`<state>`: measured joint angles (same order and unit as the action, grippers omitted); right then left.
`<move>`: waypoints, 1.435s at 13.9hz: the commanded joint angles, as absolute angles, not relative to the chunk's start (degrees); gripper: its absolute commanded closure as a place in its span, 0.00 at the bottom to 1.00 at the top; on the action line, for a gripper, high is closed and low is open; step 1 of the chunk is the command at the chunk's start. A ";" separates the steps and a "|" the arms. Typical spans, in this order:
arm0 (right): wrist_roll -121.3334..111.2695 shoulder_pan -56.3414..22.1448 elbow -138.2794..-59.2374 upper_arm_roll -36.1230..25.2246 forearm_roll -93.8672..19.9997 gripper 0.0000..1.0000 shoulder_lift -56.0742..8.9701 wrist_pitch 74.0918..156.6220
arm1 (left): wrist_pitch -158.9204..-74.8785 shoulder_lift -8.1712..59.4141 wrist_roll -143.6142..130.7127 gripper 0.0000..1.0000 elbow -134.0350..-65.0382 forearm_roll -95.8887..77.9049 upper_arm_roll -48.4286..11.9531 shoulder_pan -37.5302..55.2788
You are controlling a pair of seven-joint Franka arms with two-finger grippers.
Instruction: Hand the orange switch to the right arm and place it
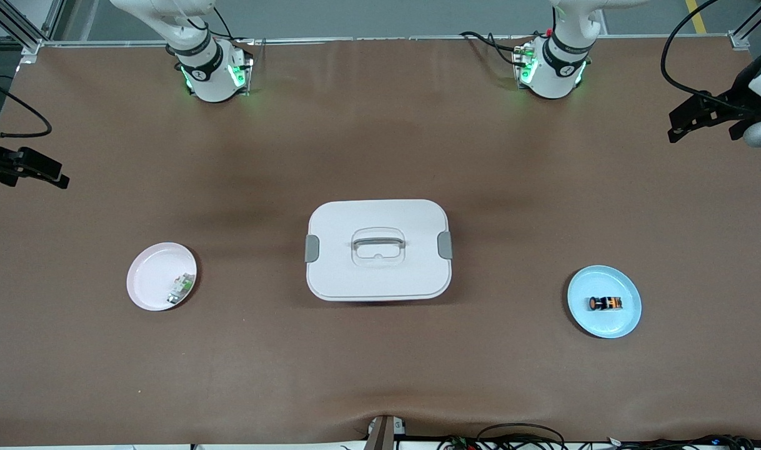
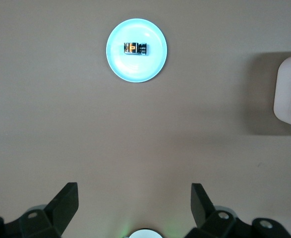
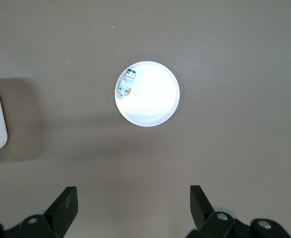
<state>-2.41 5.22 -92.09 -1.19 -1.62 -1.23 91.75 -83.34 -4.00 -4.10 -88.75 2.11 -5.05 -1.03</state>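
Observation:
The orange switch point(image 1: 605, 304), a tiny black cylinder with orange marks, lies on its side in a light blue plate point(image 1: 605, 284) toward the left arm's end of the table. The left wrist view shows the switch point(image 2: 136, 48) in the plate point(image 2: 137, 70), well away from my left gripper point(image 2: 134, 188). That gripper is open and holds nothing, up over bare table at the left arm's end point(image 1: 677, 128). My right gripper point(image 3: 133, 189) is also open with nothing in it, over bare table at the right arm's end point(image 1: 52, 177).
A white lidded box point(image 1: 378, 249) with grey clasps and a top handle stands mid-table. A pink plate point(image 1: 149, 275) toward the right arm's end holds a small green-and-white part point(image 1: 180, 289). Brown mat covers the table.

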 commanded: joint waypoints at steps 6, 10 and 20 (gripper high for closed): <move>-2.11 6.15 -90.88 -0.18 -0.88 0.00 -1.67 91.05 | -82.79 -2.20 -3.69 0.00 -86.48 1.93 -4.75 -1.49; -2.11 6.15 -90.88 -0.18 -0.88 0.00 -1.67 91.05 | -85.77 4.12 -3.96 0.00 -84.64 1.67 -3.78 -1.32; -2.11 6.06 -90.88 -0.18 -0.88 0.00 -1.76 91.05 | -96.92 20.64 -4.40 0.00 -84.11 2.20 -3.69 -1.58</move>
<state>-2.42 5.22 -92.02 -1.12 -1.62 -1.32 91.75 -95.56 18.01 -4.27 -86.26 2.11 -3.98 -1.48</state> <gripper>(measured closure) 0.000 0.000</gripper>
